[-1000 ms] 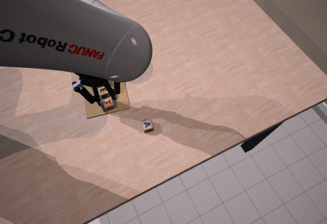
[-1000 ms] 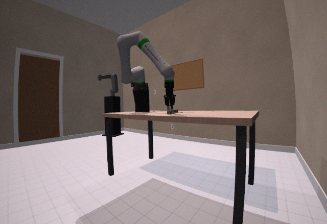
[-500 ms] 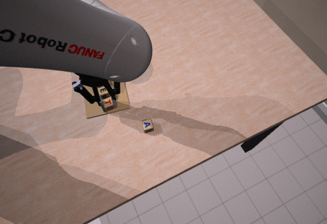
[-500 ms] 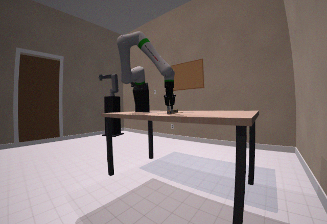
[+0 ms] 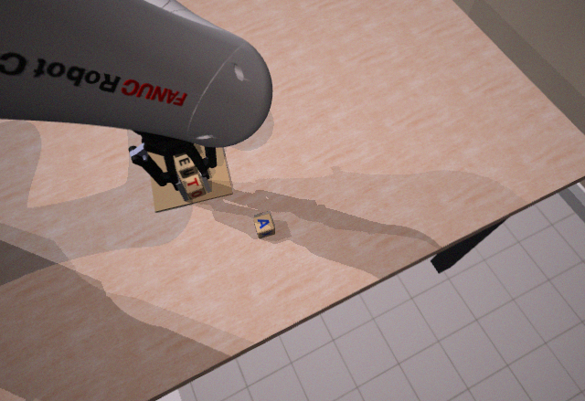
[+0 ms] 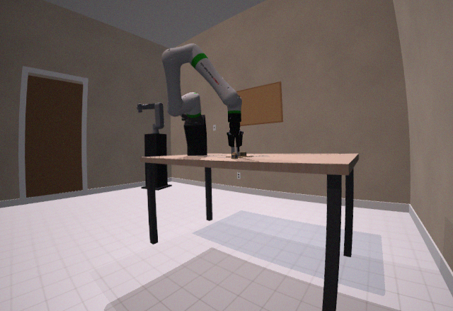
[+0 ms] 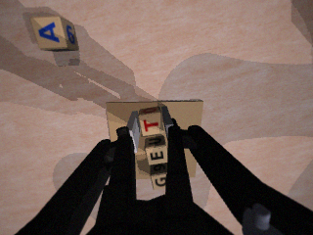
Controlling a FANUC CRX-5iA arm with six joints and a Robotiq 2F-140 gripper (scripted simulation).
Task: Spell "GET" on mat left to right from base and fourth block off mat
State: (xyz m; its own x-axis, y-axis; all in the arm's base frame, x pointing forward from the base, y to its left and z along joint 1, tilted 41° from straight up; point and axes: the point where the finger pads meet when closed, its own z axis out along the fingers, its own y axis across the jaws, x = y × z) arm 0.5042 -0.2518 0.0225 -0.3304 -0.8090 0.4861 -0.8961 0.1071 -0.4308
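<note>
A small tan mat (image 5: pixel 220 180) lies on the wooden table and also shows in the wrist view (image 7: pixel 188 115). On it stands a row of wooden letter blocks: G (image 7: pixel 158 181), E (image 7: pixel 156 156) and the red T (image 7: pixel 152 124). In the top view, E (image 5: pixel 182 163) and T (image 5: pixel 192 182) show and the arm hides G. My gripper (image 7: pixel 151 117) points straight down with a finger on each side of the T block. The fingers press against its sides, so the gripper is closed on it. The gripper also shows in the top view (image 5: pixel 188 184) and, small, in the exterior view (image 6: pixel 234 151).
The A block (image 5: pixel 263 224) with a blue letter lies on the bare table off the mat, towards the table's edge; it also shows in the wrist view (image 7: pixel 53 32). The arm's forearm (image 5: pixel 118 57) hides the table area behind the mat.
</note>
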